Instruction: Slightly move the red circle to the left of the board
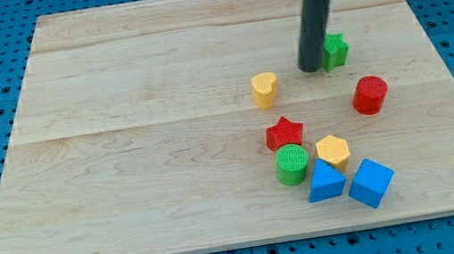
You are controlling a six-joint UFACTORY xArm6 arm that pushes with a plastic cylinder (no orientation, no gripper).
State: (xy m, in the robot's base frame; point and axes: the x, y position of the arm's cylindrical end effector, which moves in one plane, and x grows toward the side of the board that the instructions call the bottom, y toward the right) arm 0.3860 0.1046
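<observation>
Bright, even overhead illumination. Short, soft shadows beneath blocks and under my tip (311, 69). Faint sheen across the wooden board (124, 160). Sharp focus overall; slight softness at frame corners.

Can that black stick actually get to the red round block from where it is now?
Probably yes: my tip sits beside the green star, and bare board lies between it and the red circle.

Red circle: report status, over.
My tip beside green star, up-left of red circle, not touching. Circle near board's right side. Leftward path: red star just below it.
</observation>
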